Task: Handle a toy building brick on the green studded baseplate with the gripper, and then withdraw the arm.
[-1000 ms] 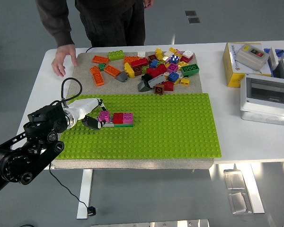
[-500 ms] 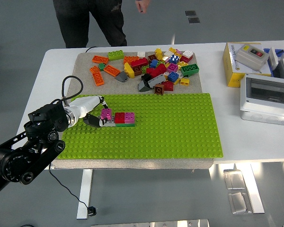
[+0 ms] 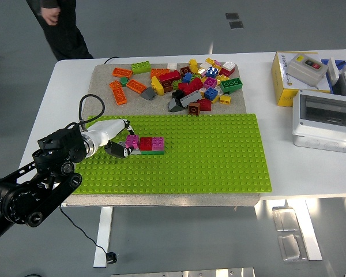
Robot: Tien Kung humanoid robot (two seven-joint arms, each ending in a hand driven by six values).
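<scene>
A green studded baseplate (image 3: 207,156) lies on the near half of a grey mat. On its left part stands a short row of bricks: a magenta brick (image 3: 131,141), a red one (image 3: 145,143) and a pink one (image 3: 157,143) on a low grey-green strip. My left hand (image 3: 120,147) comes in from the lower left, its white and black fingers curled around the magenta brick at the row's left end. The right arm is out of view.
A pile of loose coloured bricks (image 3: 184,81) lies on the mat's far half. A yellow box (image 3: 297,72) and a grey-white case (image 3: 326,118) stand at the right. A person (image 3: 60,23) stands at the far left corner, away from the table.
The person took the hand off the table and walked to the left. My left hand shifted slightly right along with the brick row.
</scene>
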